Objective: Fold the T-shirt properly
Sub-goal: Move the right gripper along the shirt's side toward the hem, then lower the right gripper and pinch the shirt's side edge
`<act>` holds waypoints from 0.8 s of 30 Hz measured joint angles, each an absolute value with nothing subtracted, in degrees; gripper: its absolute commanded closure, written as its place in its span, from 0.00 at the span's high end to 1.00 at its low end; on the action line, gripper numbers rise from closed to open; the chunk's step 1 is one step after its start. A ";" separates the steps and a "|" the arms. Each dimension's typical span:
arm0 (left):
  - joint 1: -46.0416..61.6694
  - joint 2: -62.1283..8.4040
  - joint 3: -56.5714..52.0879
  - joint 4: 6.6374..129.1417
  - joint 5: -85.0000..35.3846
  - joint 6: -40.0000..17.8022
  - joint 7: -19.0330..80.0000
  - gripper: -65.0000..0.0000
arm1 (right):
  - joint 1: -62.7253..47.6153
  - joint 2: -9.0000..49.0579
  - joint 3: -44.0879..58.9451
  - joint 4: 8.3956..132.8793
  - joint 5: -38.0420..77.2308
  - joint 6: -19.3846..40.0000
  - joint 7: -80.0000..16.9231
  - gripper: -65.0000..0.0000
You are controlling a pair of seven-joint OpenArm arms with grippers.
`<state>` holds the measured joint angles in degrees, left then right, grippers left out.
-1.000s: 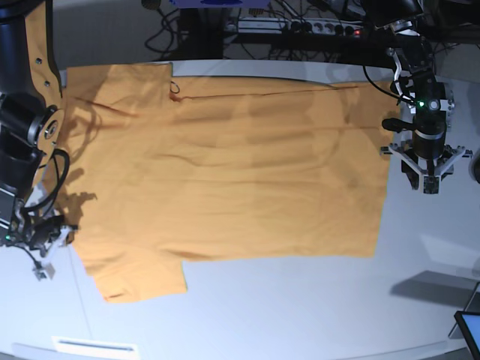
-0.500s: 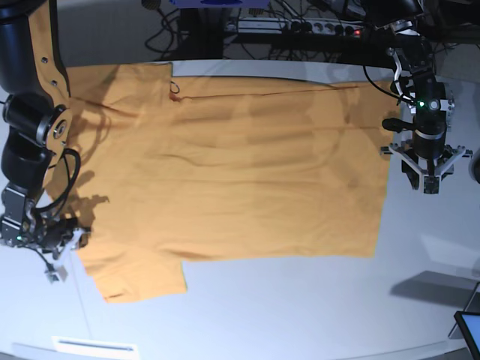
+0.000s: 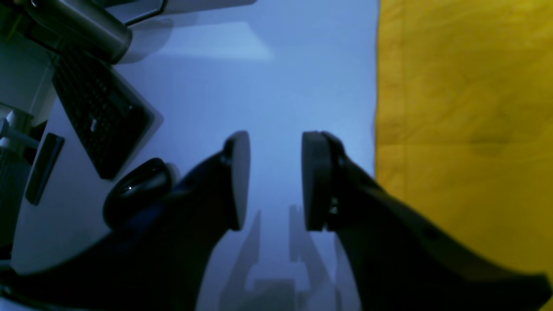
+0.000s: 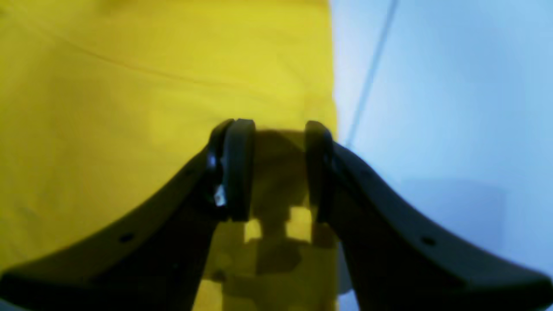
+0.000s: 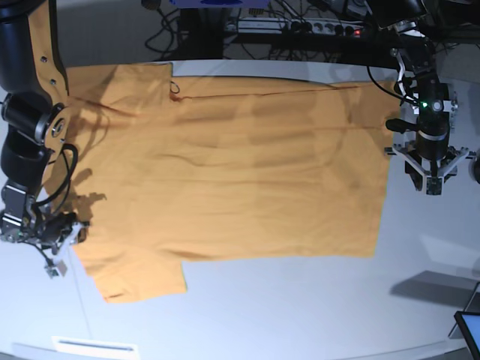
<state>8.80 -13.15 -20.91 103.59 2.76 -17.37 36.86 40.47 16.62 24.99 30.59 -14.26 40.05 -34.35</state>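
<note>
The orange-yellow T-shirt point(image 5: 225, 165) lies spread flat on the white table point(image 5: 300, 300), with one sleeve at the near left and one at the far left. My left gripper point(image 5: 431, 186) hangs just off the shirt's right edge. In the left wrist view its fingers point(image 3: 235, 181) stand apart over bare table, with the T-shirt point(image 3: 466, 129) beside them. My right gripper point(image 5: 64, 240) is at the shirt's left edge by the near sleeve. In the right wrist view it point(image 4: 276, 168) is open just above the T-shirt point(image 4: 129, 86), holding nothing.
A power strip point(image 5: 300, 26) and cables run along the back. A keyboard point(image 3: 99, 116) and a mouse point(image 3: 136, 190) lie at the table's right end. A screen corner point(image 5: 471, 330) shows at the bottom right, and a white label point(image 5: 94, 346) at the near left.
My right arm has swung in toward the shirt's left edge near the lower sleeve. The left gripper has shifted slightly right. The shirt has not moved.
</note>
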 measured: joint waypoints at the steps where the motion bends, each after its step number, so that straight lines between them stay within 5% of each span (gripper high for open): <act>1: 8.80 -13.15 -20.91 103.59 2.76 -17.37 36.86 0.32 | 40.49 16.62 24.99 30.85 -15.33 40.05 -34.50 0.30; 24: 8.93 -13.19 -20.91 103.59 2.76 -17.37 36.88 0.32 | 43.13 19.07 24.84 31.35 -15.86 39.97 -35.11 0.30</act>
<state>8.93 -13.19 -20.91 103.59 2.76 -17.37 36.88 43.13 19.07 24.84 31.35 -15.86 39.97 -35.11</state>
